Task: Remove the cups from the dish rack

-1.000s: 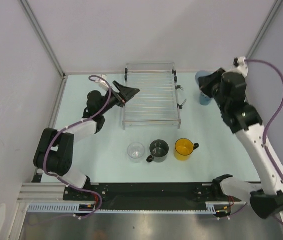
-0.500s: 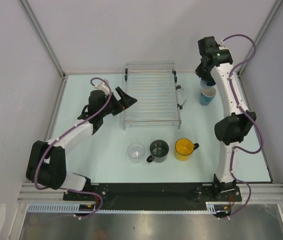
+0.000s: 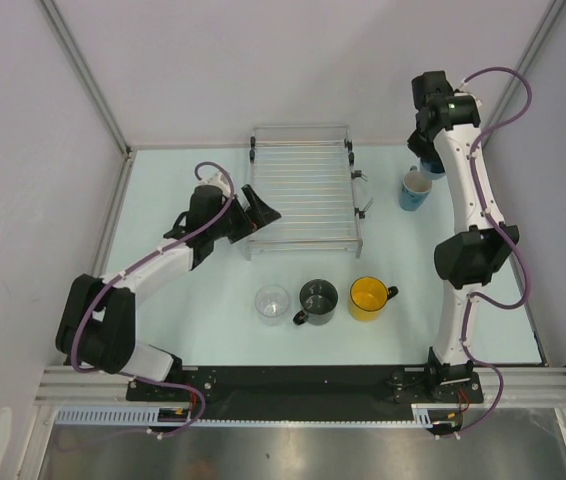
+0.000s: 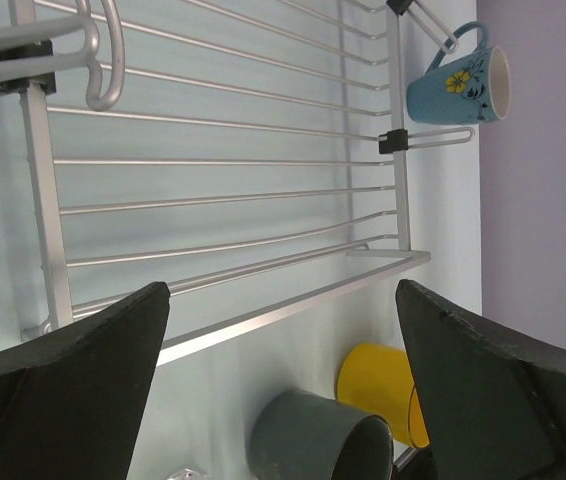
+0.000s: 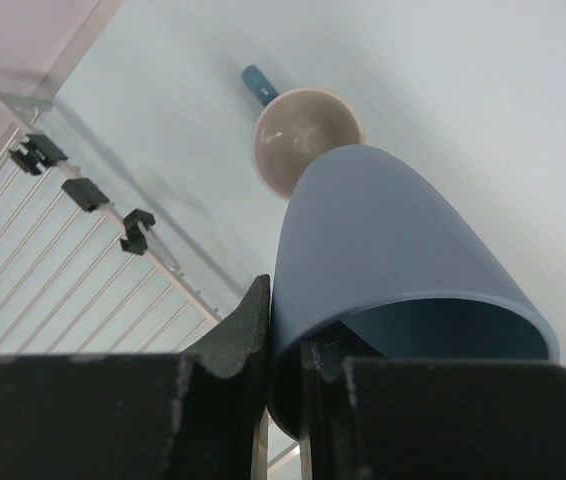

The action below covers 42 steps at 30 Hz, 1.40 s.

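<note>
The silver wire dish rack (image 3: pixel 301 190) holds no cups. My left gripper (image 3: pixel 260 213) is open and empty at the rack's near left corner; in the left wrist view (image 4: pixel 283 390) its jaws frame the rack's bars (image 4: pixel 213 170). My right gripper (image 3: pixel 428 160) is shut on the wall of the pale blue handleless cup (image 5: pixel 393 230), held above the table at the far right. The blue handled mug (image 3: pixel 415 190) stands upright below it, right of the rack. The clear glass tumbler (image 3: pixel 273 303), dark grey mug (image 3: pixel 317 300) and yellow mug (image 3: pixel 368 297) stand in a row in front of the rack.
The back wall and right wall are close to my right arm. A metal frame post runs along the left edge (image 3: pixel 113 205). The rack's hooks with black caps (image 3: pixel 361 195) stick out on its right side toward the blue mug.
My right arm has come down at the far right corner and carried the pale blue cup slightly right. My left gripper has slid toward the rack's near left corner.
</note>
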Tool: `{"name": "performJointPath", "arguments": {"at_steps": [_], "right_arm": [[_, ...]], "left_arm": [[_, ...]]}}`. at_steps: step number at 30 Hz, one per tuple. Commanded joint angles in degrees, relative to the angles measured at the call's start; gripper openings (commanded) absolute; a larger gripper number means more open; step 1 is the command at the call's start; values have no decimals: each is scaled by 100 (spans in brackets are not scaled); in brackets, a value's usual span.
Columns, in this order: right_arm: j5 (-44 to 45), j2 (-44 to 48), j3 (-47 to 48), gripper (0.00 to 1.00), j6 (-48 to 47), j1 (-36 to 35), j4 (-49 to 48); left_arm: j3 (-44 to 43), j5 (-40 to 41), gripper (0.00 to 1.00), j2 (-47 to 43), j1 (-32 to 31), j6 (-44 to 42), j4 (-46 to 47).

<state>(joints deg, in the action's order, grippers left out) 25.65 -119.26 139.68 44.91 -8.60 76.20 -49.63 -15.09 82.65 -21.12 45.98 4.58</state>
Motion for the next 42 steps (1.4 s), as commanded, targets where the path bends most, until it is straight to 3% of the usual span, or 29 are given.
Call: {"name": "performJointPath", "arguments": {"at_steps": [1, 15, 42], "right_arm": [[90, 0, -54, 0, -61, 209, -114], [-534, -571, 200, 0, -131, 324, -712], [-684, -1319, -344, 0, -96, 421, -1169]], "left_arm": [[-223, 94, 100, 84, -85, -133, -27], [-170, 59, 100, 251, -234, -168, -89], [-267, -20, 99, 620, -305, -185, -194]]}}
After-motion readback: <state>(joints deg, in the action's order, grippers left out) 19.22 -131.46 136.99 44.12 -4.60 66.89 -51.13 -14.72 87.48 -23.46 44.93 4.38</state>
